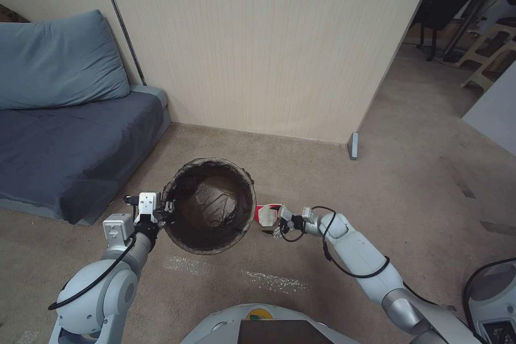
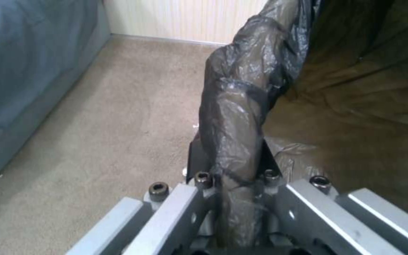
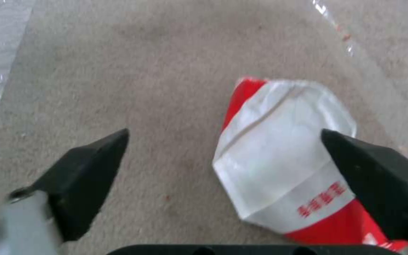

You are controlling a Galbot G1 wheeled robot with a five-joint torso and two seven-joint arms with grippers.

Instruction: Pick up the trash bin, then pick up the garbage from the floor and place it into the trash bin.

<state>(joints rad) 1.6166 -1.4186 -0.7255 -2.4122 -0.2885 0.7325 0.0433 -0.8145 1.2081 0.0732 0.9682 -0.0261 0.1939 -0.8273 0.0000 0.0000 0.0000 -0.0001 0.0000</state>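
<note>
Left end effector (image 1: pixel 167 207): clamped on the rim of the trash bin (image 1: pixel 210 205), one finger inside the bag-lined wall and one outside; the left wrist view has the dark liner bunched right between them.
Trash bin: carried at the robot's left front, mouth up toward the head camera, tilted a little. Whether its base touches the floor (image 1: pixel 419 183) I cannot tell.
Bin handling: looks light and thin-walled, stiff enough to hang from one rim pinch. The liner is slick film, so my guess is the grip could creep if the arm swings fast.
Right end effector (image 3: pixel 223 141): fingers spread wide and released, low over the carpet, just beside the bin's right side in the head view.
Garbage: a crumpled red-and-white carton (image 3: pixel 287 159) lying flat on the floor, off-centre in the open gap and close against one fingertip (image 3: pixel 374 173), well apart from the other (image 3: pixel 83 177).
Carton handling: light, soft, already squashed, nothing fragile. It should fold rather than resist, and a shallow pinch may slide off the glossy face.
Where to take it: across the narrow white middle, fingertips down at the carpet on both long edges. I'd centre it in the gap first.
Risk: a one-sided close may just push it along the carpet.
</note>
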